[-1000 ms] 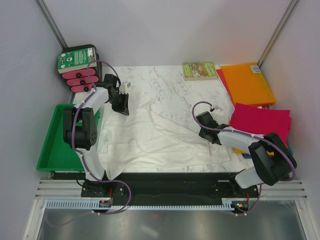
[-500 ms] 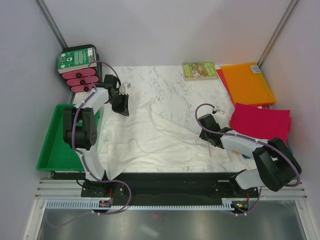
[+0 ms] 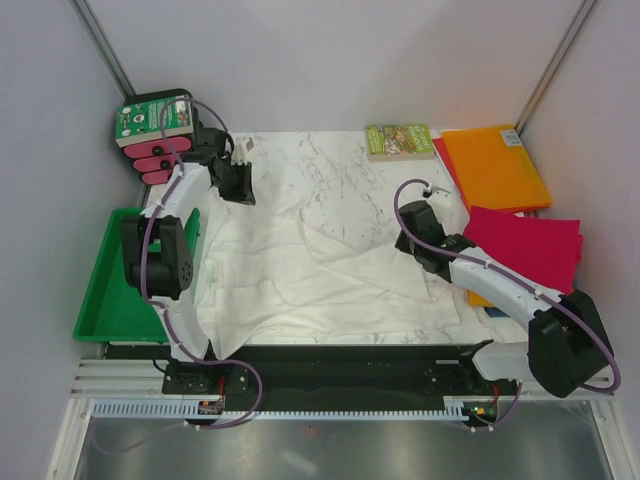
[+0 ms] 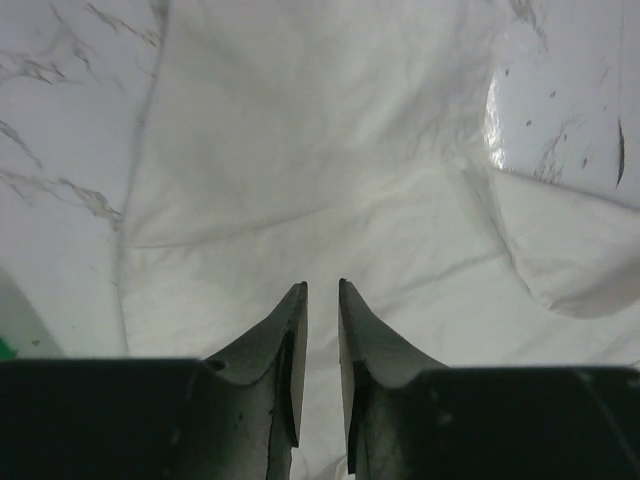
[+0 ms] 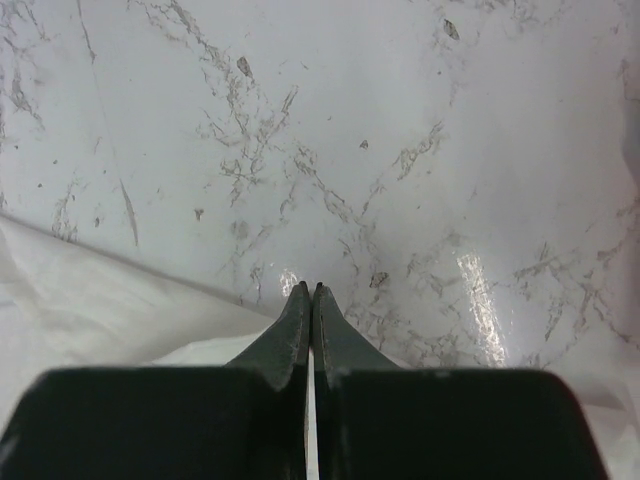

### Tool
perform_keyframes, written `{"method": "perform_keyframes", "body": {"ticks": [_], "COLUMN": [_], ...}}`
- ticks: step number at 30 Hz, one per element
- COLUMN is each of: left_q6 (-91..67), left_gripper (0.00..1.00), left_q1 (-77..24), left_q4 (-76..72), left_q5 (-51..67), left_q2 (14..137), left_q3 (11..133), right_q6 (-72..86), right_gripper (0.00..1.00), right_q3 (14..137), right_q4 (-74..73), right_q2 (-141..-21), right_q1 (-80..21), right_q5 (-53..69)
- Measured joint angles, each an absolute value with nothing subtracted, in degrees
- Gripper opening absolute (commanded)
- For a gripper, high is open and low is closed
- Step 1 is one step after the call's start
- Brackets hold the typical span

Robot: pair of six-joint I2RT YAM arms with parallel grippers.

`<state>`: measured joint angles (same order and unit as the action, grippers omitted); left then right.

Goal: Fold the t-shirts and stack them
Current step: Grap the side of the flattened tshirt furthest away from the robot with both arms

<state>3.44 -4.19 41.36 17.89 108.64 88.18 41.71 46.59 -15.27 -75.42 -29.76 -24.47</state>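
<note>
The thin white t-shirt (image 3: 320, 285) lies spread and wrinkled over the marble table, from the left edge to the front right. It fills the left wrist view (image 4: 300, 180) and shows low left in the right wrist view (image 5: 110, 300). My left gripper (image 3: 240, 188) (image 4: 322, 287) is at its back left corner, jaws nearly together with nothing between them. My right gripper (image 3: 408, 245) (image 5: 311, 287) is shut on the shirt's right edge and holds it above the marble. The folded magenta shirt (image 3: 525, 245) and orange shirt (image 3: 495, 165) lie at the right. A sliver of blue (image 3: 493, 311) shows under the right arm.
A small green-covered book (image 3: 398, 140) lies at the back centre. A green tray (image 3: 105, 300) sits off the table's left edge. A black holder with a green card and pink pieces (image 3: 155, 135) stands at the back left. Bare marble (image 3: 340, 180) shows behind the shirt.
Both grippers moved toward the back of the table, the right one drawing the white shirt's right edge with it. The right arm stretched out further.
</note>
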Motion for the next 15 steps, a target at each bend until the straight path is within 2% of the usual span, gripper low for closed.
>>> {"method": "perform_keyframes", "body": {"ticks": [10,13,14,15], "left_q6": [1.3,1.32,1.34,1.37], "left_gripper": [0.31,0.37,0.49,0.55], "left_q1": [-2.74,-2.74,-2.76,-2.76], "left_q4": [40.45,41.12,41.3,41.39], "left_q5": [15.7,15.27,15.25,15.22], "left_q2": [124.11,129.73,131.79,133.01], "left_q3": [108.01,113.08,115.26,116.55], "right_q6": [41.12,40.91,40.77,40.64], "right_gripper": [0.0,0.0,0.0,0.0], "right_q3": [43.81,43.72,43.72,43.72], "right_q4": [-17.54,-17.58,-17.56,-17.58], "right_q2": [-74.5,-74.46,-74.46,-74.48], "right_q1": [-29.76,-29.76,-29.76,-29.76], "right_q5": [-24.25,-24.25,-24.23,-24.23]}}
